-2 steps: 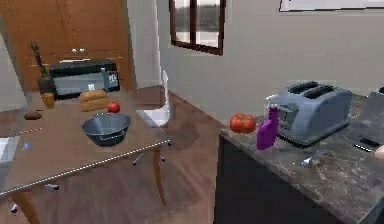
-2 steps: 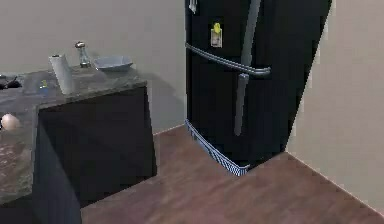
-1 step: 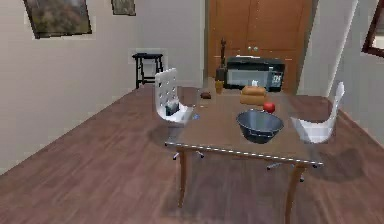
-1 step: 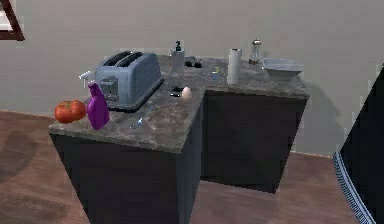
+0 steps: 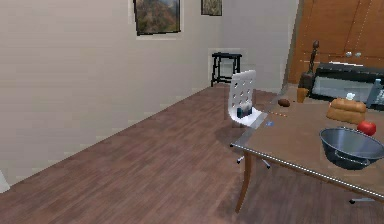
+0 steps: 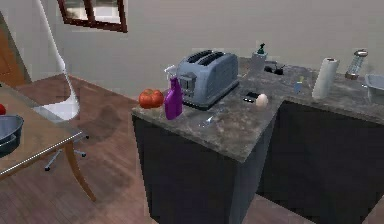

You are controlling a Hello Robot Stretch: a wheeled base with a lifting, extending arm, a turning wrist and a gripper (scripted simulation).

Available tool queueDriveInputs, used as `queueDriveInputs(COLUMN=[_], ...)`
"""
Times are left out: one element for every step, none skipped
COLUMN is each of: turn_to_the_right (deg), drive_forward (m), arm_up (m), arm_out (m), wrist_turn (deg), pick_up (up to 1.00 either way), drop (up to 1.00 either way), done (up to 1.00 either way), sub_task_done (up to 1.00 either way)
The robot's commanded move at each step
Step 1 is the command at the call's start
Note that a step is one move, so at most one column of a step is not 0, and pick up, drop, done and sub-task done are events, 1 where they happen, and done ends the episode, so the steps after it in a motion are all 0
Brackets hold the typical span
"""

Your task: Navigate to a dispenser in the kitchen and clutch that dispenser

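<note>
Broadly, floor: dark brown wood-plank floor, running from the forward view's foreground back to the far wall.
Walls: plain cream walls; a framed landscape picture hangs high in the forward view, and a dark-framed window sits at the arm side view's top left.
Counter: L-shaped dark speckled stone counter on dark cabinets, across the arm side view's middle and right.
Table: brown wooden dining table at the forward view's right; its corner also shows at the arm side view's left edge.
Chair: white moulded chair on thin metal legs, at the table's far left end.
Stool: black four-legged stool against the far wall.
Toaster: silver two-slot toaster on the counter, toward its left end.
Bowl: round grey metal bowl on the table, with a red apple just behind it and a brown loaf farther back.
Paper roll: white upright paper towel roll on the counter's right leg.
Spray bottle: purple spray bottle, upright just left of the toaster, with a red-orange tomato beside it.
Dispenser: small dark pump-top dispenser, upright on the counter by the wall, behind the toaster's right end and well apart from the spray bottle.
Egg: pale egg on the counter, just past the toaster's right end.
Fingers: whether the gripper's fingers are apart, together or on anything cannot be told.
</note>
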Motion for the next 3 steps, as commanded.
queueDriveInputs(turn_to_the_right=[0.0,0.0,0.0], drive_forward=[0.00,0.00,0.00], arm_up=[0.50,0.38,0.00], arm_out=[0.00,0.00,0.48], wrist_turn=[0.0,0.0,0.0], pick_up=[0.00,0.00,0.00], drop=[0.00,0.00,0.00], done=[0.00,0.00,0.00], sub_task_done=[0.00,0.00,0.00])
